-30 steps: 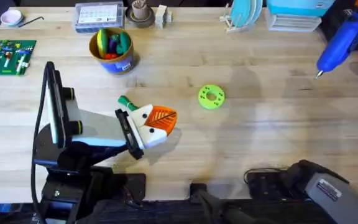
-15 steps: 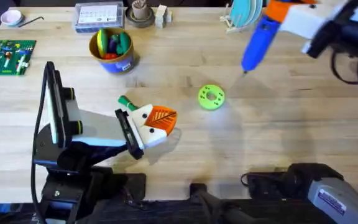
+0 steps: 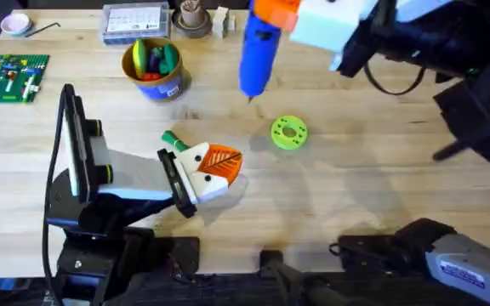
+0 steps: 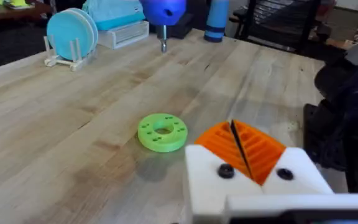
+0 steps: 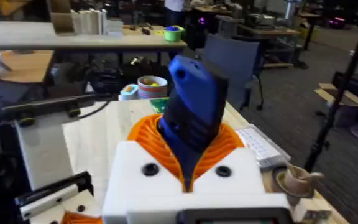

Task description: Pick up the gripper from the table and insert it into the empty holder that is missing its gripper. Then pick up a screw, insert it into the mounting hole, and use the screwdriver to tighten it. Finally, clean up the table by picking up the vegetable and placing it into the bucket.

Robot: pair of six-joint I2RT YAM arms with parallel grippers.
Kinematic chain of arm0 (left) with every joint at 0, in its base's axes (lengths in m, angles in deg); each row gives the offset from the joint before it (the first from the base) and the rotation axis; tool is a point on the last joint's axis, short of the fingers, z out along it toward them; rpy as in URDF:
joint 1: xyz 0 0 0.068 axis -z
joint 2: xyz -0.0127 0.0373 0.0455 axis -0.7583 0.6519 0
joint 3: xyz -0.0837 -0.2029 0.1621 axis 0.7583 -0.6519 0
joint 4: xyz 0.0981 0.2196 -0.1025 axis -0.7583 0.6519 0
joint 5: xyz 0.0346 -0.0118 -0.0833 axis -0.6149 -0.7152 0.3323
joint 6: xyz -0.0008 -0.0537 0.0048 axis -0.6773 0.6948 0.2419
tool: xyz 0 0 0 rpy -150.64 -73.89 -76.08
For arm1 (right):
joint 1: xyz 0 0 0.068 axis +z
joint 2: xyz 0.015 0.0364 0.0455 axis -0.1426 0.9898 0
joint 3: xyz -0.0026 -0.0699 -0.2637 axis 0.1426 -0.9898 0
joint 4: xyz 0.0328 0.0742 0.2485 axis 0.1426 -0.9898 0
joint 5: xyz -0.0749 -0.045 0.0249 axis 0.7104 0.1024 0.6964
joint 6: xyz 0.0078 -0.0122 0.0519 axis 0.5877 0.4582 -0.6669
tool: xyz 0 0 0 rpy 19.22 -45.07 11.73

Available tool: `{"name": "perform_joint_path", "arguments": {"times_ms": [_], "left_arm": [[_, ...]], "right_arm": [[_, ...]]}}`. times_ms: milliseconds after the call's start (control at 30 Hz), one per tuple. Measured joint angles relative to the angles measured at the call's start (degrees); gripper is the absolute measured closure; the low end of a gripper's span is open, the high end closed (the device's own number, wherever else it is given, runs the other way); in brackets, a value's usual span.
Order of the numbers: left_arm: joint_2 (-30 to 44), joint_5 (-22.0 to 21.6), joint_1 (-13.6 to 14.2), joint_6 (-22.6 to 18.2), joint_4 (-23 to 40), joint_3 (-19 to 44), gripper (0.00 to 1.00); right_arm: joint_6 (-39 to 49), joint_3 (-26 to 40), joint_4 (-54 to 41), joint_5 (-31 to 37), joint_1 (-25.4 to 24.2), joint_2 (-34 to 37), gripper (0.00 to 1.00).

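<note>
**benchrat:** Up over the middle of the surface (image 3: 356,187), the right gripper (image 3: 272,10) has its fingers pinching the screwdriver (image 3: 256,51), tip down. My guess is it's held upright like that so the bit can drop straight into a mounting hole. The tip hangs near the green disc (image 3: 289,133), not touching it.

**yam_fan:** And the left gripper (image 3: 215,168)? In the left wrist view, its orange fingers (image 4: 257,149) look pressed together with nothing between them. It sits low over the surface, probably posed as the thing being worked on. Can't tell from here whether the loose orange gripper piece is already seated.

**benchrat:** Same, no call from me. There's a small dark green vegetable (image 3: 173,139) just beside that left gripper, so cleanup isn't done. The bucket (image 3: 152,68) is at the back left, well apart from it, with colourful toys already inside.

**yam_fan:** Count: one screwdriver, one green disc, one bucket, one vegetable on the wood. I can't make out any screws.
</note>
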Motion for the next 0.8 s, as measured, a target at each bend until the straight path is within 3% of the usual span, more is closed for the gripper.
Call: {"name": "perform_joint_path", "arguments": {"times_ms": [267, 800], "left_arm": [[0.01, 0.0, 0.0, 0.0, 0.0, 0.0, 0.997], [0.02, 0.0, 0.0, 0.0, 0.0, 0.0, 0.997]], "right_arm": [[-1.12, 0.0, 3.27, -0.84, 7.71, 0.3, 0.977], [-0.35, 0.0, 11.78, -1.05, 16.03, 6.14, 0.977]]}}
